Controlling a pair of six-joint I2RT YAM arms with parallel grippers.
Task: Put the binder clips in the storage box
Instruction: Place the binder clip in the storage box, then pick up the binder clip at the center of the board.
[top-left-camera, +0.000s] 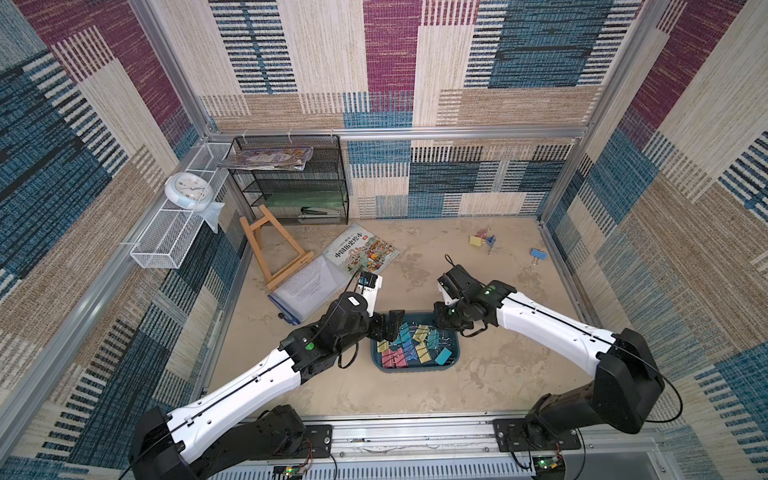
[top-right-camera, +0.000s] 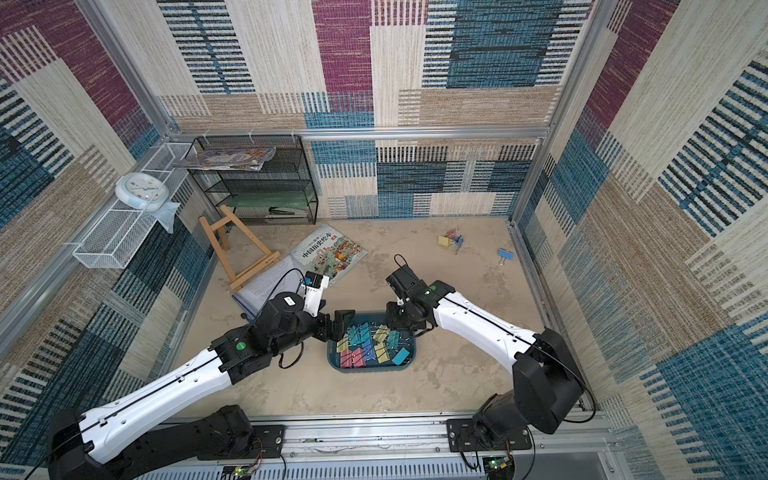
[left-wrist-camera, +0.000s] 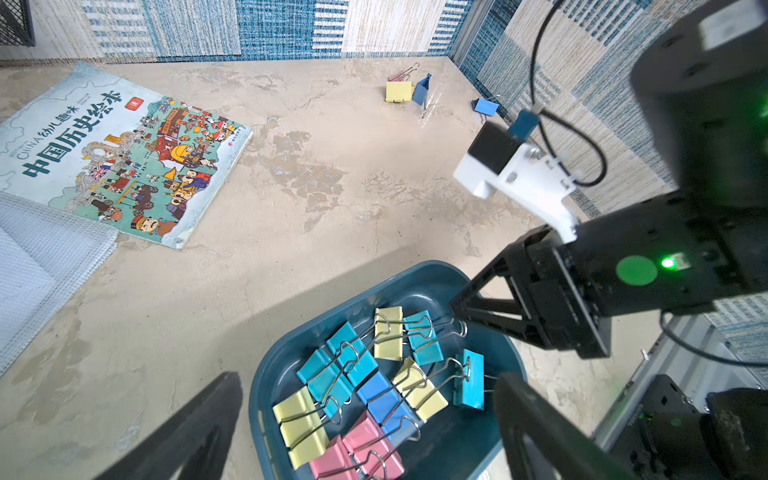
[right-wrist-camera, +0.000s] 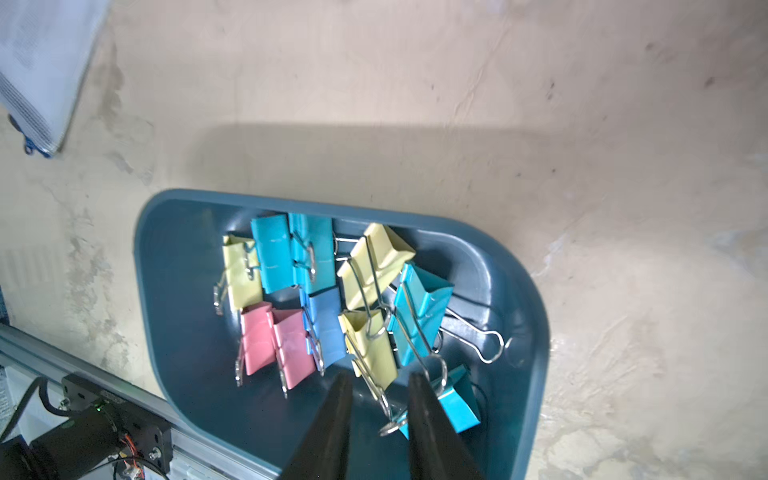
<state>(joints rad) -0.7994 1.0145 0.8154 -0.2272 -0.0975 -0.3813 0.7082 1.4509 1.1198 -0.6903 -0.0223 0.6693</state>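
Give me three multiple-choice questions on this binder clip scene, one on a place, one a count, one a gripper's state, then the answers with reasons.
1. The lone blue clip lies: A) on the picture book; B) on the table near its far right corner; C) in the white wire basket.
2. Pink clips in the storage box: A) two; B) none; C) five.
3. The left gripper is: A) shut on a yellow clip; B) shut on the box rim; C) open, holding nothing.
Answers: B, it sits alone on bare table, far right; A, two pink bodies lie side by side in the box; C, its jaws stand wide apart, gripping nothing.
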